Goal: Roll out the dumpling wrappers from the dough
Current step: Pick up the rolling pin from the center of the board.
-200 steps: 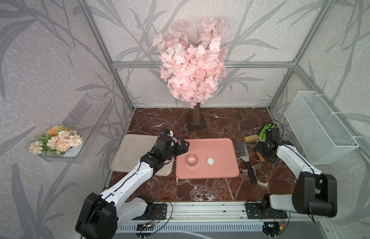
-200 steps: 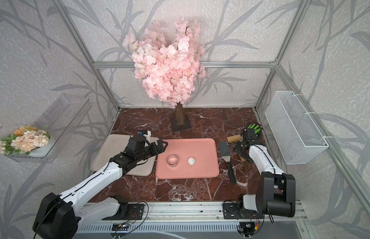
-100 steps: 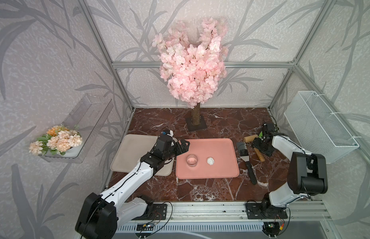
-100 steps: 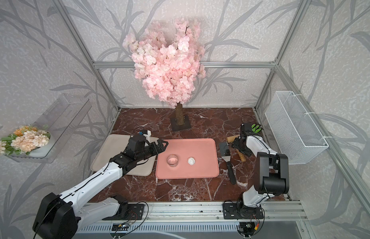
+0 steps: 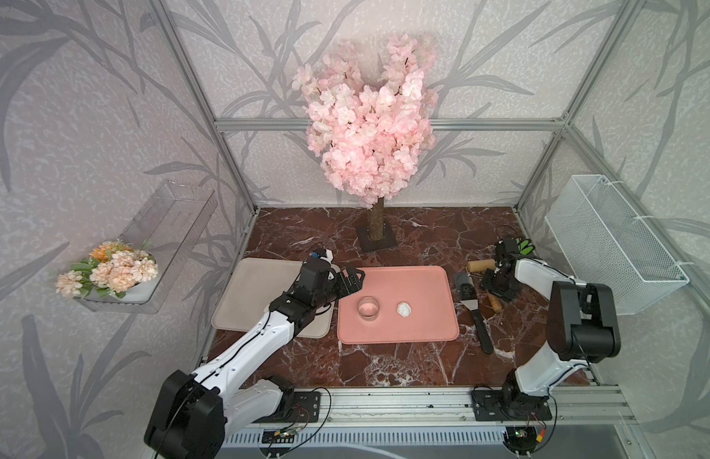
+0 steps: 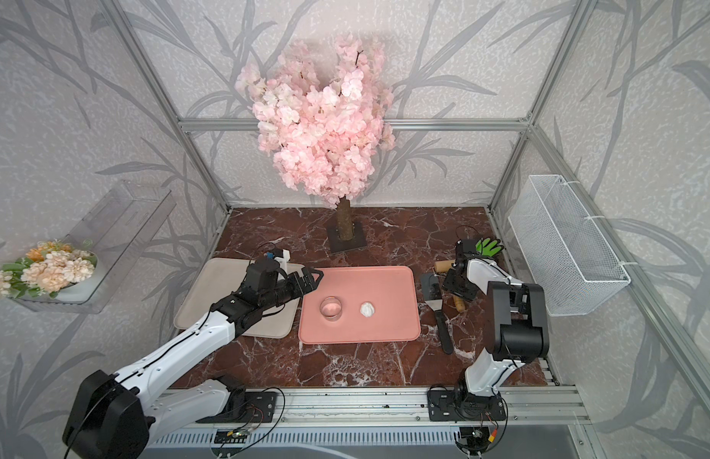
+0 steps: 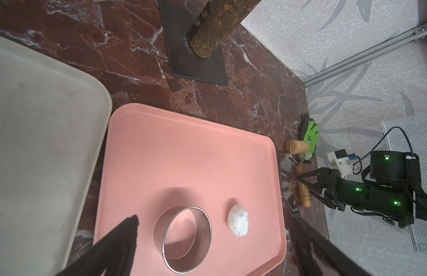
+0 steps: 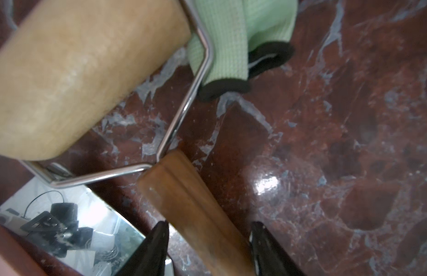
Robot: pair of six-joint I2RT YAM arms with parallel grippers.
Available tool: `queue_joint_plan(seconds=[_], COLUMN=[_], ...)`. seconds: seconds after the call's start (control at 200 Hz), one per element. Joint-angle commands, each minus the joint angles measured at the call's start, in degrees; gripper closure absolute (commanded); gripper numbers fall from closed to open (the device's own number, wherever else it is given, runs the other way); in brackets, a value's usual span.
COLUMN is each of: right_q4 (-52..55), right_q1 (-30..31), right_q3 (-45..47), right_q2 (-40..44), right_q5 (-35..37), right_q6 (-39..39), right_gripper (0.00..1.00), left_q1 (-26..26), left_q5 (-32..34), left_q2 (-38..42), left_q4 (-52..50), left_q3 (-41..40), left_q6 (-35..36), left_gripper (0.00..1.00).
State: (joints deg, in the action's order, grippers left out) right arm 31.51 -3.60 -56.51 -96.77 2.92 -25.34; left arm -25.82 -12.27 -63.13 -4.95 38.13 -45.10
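The dough (image 5: pixel 404 308) (image 6: pixel 367 309) (image 7: pixel 238 221) is a small lumpy white ball on the pink tray (image 5: pixel 409 286) (image 6: pixel 369 282), beside a round ring cutter (image 5: pixel 368 308) (image 7: pixel 159 227). My left gripper (image 5: pixel 351 278) (image 7: pixel 214 215) hangs open over the tray's back left corner, holding nothing. The wooden rolling pin (image 5: pixel 480 265) (image 8: pixel 76 78) lies on the marble right of the tray. My right gripper (image 5: pixel 492 284) (image 8: pixel 208 224) straddles its brown handle (image 8: pixel 195 210), jaws on either side with a slim gap still showing. The dumpling wrappers are out of view.
A beige tray (image 5: pixel 258 294) lies left of the pink one. A black-handled metal spatula (image 5: pixel 470 302) sits between the pink tray and the rolling pin. A green glove (image 5: pixel 524 248) lies behind the pin. The tree's base plate (image 5: pixel 377 238) stands at the back, and a wire basket (image 5: pixel 607 254) hangs on the right wall.
My right arm has swung in and lowered its gripper over the rolling pin's handle, and its jaws have narrowed around it. The left arm has not moved.
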Motion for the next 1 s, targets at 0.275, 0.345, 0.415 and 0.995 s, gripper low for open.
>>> queue_joint_plan(seconds=[0.275,0.345,0.415,0.995], right_q4=[1.29,1.30,1.34,2.91], right_q1=[1.92,1.91,1.92,5.08], right_q3=[-2.03,-1.85,-1.72,-3.41], right_q2=[-2.72,-2.91,-2.71,4.29], right_q5=[1.39,1.65,1.49,2.38], right_q6=[0.48,0.59,0.62,2.88], right_gripper=[0.53,0.58,0.62,0.86], left_q1=[-0.22,-0.24,-0.26,-0.19], left_q5=[-0.76,-0.75,-0.74,-0.52], left_q2=[0.23,0.32,0.40,0.76], left_q4=[1.08,1.04,0.93,-0.50], left_q3=[0.59,0.62,0.59,3.20], left_q6=[-0.25,-0.16,-0.10,1.27], left_gripper=[0.00,0.00,0.00,0.00])
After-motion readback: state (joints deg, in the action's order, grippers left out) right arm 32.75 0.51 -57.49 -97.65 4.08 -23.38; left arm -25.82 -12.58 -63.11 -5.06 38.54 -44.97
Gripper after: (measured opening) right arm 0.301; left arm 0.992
